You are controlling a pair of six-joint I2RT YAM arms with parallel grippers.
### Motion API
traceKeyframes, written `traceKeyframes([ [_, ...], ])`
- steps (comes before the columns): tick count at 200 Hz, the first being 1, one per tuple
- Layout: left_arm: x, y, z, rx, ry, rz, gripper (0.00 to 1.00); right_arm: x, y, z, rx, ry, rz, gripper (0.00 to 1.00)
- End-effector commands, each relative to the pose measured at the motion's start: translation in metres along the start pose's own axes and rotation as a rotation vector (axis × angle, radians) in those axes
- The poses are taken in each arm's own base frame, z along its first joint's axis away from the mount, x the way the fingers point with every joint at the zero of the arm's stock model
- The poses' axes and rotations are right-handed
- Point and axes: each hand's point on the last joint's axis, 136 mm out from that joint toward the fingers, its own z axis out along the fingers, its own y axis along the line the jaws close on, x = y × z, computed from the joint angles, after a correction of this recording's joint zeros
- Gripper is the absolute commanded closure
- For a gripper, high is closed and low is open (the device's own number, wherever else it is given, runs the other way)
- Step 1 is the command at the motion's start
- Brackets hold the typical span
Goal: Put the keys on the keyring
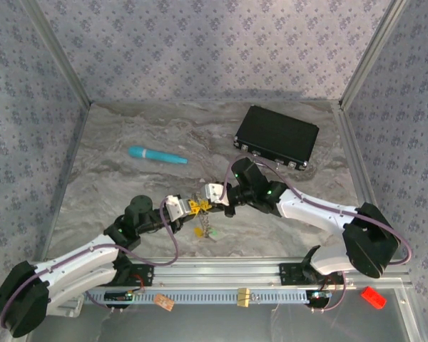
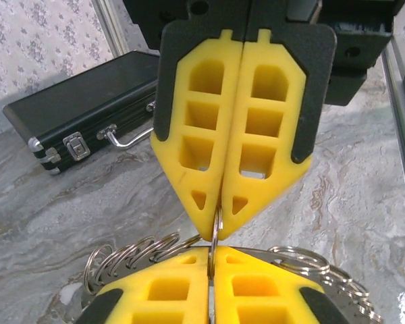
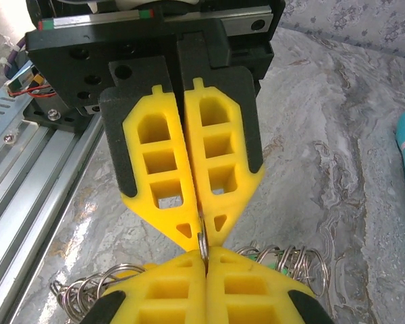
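1. Table [image 1: 128,185]: grey, marbled, walled in by patterned panels.
2. Left hand [image 1: 191,207]: reaches in from the lower left to mid-table. Yellow pads [image 2: 169,290] pressed together, pinching a thin wire loop of the keyring [image 2: 121,260].
3. Right hand [image 1: 208,204]: comes in from the right and meets the left hand tip to tip. Pads likewise closed tight, gripping the same loop.
4. Keyring: held between the two hands at mid-table, coils of silvery wire loops fanning out on either side of the pads.
5. Keys [image 1: 203,231]: sit just below the meeting point, toward the near edge. Yellow-orange and greenish heads. Cannot tell whether threaded on.
6. Case [image 1: 277,135]: black, closed, at the far right, well apart from the hands.
7. Stick [image 1: 157,154]: teal, lying left of centre, apart from both hands.
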Motion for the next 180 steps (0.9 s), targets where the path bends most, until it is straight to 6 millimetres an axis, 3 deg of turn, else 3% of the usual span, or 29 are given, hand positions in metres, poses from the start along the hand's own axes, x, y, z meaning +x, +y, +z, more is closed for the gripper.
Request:
traceKeyframes([
  [1,-0.020,0.004,-0.002,-0.013,-0.064,0.027,0.97,-0.012,0.005,0.003,-0.035,-0.036,-0.009,1.00],
  [16,-0.021,0.005,-0.003,-0.021,-0.058,0.038,1.00,-0.006,0.003,0.002,-0.015,-0.001,-0.016,1.00],
  [29,-0.021,0.006,-0.004,-0.027,-0.045,0.052,1.00,0.003,-0.002,-0.001,0.024,0.052,-0.033,0.82],
  [48,-0.022,0.006,-0.004,-0.028,-0.020,0.081,1.00,0.011,-0.006,-0.005,0.051,0.117,-0.067,0.77],
  [140,-0.018,-0.002,0.004,0.027,0.044,0.121,1.00,0.001,-0.001,-0.002,0.020,0.137,-0.099,0.74],
  [180,-0.017,-0.003,0.003,0.033,0.054,0.124,1.00,0.000,0.001,0.001,0.006,0.142,-0.101,0.88],
])
